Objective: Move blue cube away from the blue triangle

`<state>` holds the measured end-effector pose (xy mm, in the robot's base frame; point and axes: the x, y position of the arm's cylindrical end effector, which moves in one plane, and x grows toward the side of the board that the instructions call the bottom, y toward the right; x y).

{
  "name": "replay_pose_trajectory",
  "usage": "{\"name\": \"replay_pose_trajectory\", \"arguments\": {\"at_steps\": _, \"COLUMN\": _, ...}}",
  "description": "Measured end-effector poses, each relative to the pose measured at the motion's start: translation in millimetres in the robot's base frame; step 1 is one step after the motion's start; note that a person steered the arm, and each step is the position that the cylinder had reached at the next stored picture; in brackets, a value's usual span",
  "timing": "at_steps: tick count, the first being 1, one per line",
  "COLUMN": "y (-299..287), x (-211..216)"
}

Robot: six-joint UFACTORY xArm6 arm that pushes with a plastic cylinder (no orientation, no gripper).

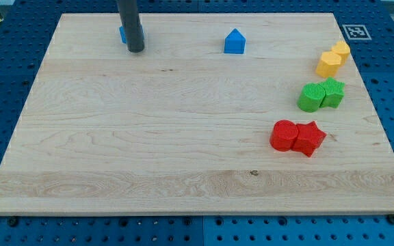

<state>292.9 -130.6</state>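
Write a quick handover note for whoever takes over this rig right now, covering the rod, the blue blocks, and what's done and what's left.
Tool: my tip is down on the wooden board near the view's top left, right against the small blue block, mostly hidden behind the rod, presumably the blue cube.
The blue house-shaped block, presumably the blue triangle, sits well off to the view's right.
Done: the two stand clearly apart.
Left: push the hidden block further only if more separation is wanted.

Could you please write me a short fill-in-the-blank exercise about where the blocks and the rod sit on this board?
1. My tip touches a mostly hidden block coloured ____.
2. The house-like blue block lies to the view's ____ of my tip.
3. The green pair sits between the yellow pair and the ____ pair.

Missing words: blue; right; red
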Motion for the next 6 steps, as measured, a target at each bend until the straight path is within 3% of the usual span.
{"name": "replay_pose_trajectory", "arguments": {"at_steps": 1, "y": -24, "x": -15}}
{"name": "replay_pose_trajectory", "arguments": {"at_steps": 2, "y": -14, "x": -1}}
{"name": "replay_pose_trajectory", "arguments": {"at_steps": 3, "y": 38, "x": 29}}
{"name": "replay_pose_trajectory", "arguments": {"at_steps": 4, "y": 61, "x": 10}}
{"name": "replay_pose_trajectory", "arguments": {"at_steps": 6, "y": 20, "x": -36}}
